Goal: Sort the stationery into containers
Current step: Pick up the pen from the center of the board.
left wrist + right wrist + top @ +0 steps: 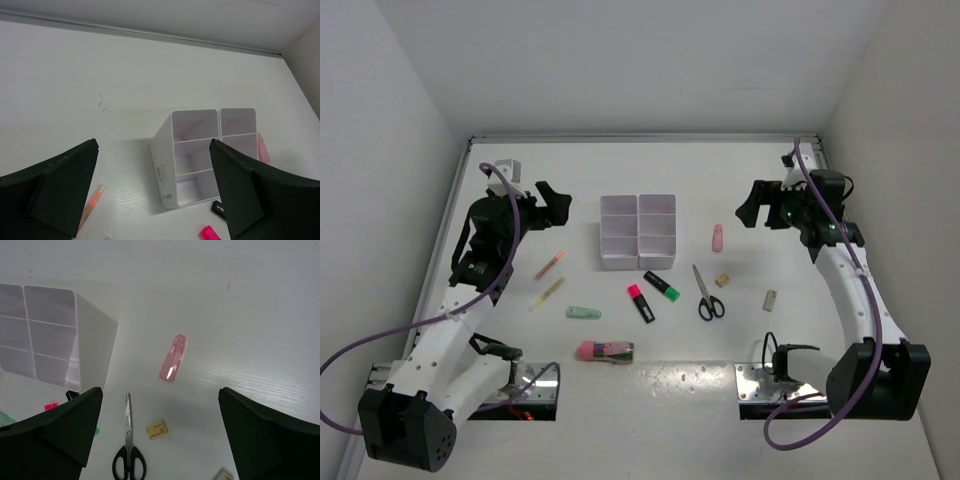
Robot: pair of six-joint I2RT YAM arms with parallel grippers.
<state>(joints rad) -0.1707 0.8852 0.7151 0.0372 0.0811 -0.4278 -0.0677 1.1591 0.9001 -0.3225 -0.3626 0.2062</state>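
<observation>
Fingers of the right gripper are spread wide and hold nothing. The left gripper is likewise released and empty. Both hover above the table, well apart from every item.

Hazards, as judged from this layout:
- The pink eraser-like piece is rounded. An off-centre closure would likely squeeze it sideways out of the pads.
- The orange pen and yellow pen lie flat and thin. A shallow descent would miss them; a deep one would scrape the fingertips on the table.
- The white organizer tray appears light and unfixed. A finger brushing its wall could shift or tip it.
- Both arms must deliver to that one tray, so simultaneous approaches risk a collision.

Position: in the right wrist view the pink piece lies centred between the fingers and ahead of them, with the scissors and a beige eraser nearer. In the left wrist view the tray sits between the fingers, its visible compartments empty, and the orange pen shows beside the left-hand finger.
</observation>
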